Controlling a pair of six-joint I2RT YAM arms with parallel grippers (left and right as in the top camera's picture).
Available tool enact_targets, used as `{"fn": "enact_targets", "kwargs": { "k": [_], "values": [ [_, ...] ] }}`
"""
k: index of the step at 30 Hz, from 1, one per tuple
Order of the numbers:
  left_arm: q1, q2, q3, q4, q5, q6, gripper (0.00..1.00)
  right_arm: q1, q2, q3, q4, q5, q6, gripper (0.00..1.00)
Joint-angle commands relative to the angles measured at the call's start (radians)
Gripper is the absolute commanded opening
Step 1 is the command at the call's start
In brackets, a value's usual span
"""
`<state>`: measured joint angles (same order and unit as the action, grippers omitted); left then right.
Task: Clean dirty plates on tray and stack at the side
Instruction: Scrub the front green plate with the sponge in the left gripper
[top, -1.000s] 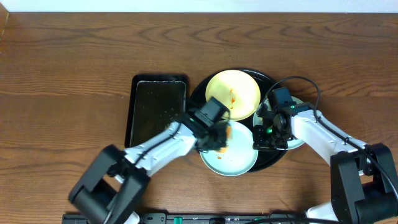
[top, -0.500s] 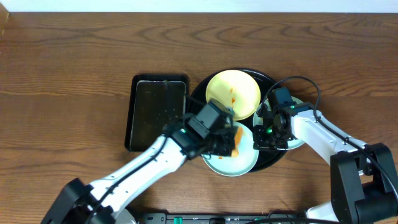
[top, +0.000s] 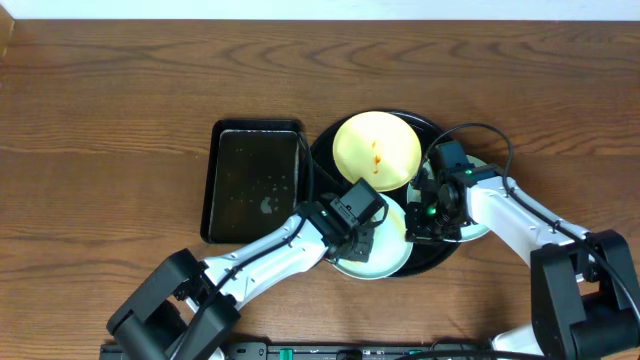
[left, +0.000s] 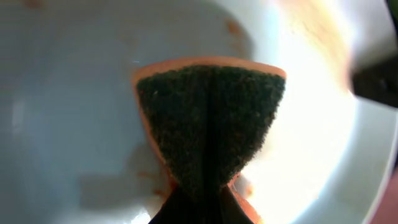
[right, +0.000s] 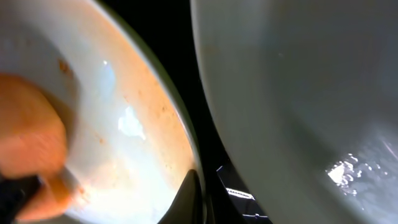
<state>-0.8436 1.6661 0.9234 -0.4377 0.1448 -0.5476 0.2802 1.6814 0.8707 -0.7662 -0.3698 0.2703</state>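
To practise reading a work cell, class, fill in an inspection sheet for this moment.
Surface: brown wooden table.
Job's things: round black tray holds three plates; yellow plate has a red smear; front blue-green plate is smeared orange; right blue-green plate shows no smear.
Clutter: rectangular black tray, speckled, left of the round one.
Grippers: left gripper shut on sponge, pressed to the front plate; right gripper shut at that plate's right rim.
Cables: black cable loops over the right arm.
Surroundings: pale wall strip beyond the far edge.

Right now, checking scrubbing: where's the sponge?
Overhead: sponge in the left gripper, on the near blue-green plate in the round black tray, below the yellow plate.
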Motion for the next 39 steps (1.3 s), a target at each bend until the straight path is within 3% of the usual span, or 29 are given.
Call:
{"fn": "enact_targets", "kwargs": {
  "k": [1, 6, 13, 26, 33, 39],
  "values": [
    [0.046, -0.005, 0.013, -0.013, -0.200, 0.020, 0.07, 0.003, 0.011, -0.003, -0.009, 0.074, -0.005, 0.01],
    [0.086, -0.068, 0.043, 0.003, -0.179, 0.020, 0.07, 0.003, 0.011, -0.003, -0.009, 0.074, -0.006, 0.01],
    [0.034, -0.078, 0.043, 0.022, 0.053, 0.019, 0.07, 0.003, 0.011, -0.003, -0.012, 0.074, -0.005, 0.01],
    [-0.105, 0.045, 0.043, 0.158, 0.056, 0.000, 0.08, 0.003, 0.011, -0.003, -0.024, 0.074, -0.006, 0.01],
    [-0.085, 0.127, 0.043, 0.210, 0.050, 0.092, 0.08, 0.003, 0.011, -0.003, -0.027, 0.074, -0.006, 0.01],
    [0.028, 0.109, 0.043, 0.166, -0.025, 0.090, 0.07, 0.003, 0.011, -0.003, -0.031, 0.074, -0.006, 0.01]
  ]
}}
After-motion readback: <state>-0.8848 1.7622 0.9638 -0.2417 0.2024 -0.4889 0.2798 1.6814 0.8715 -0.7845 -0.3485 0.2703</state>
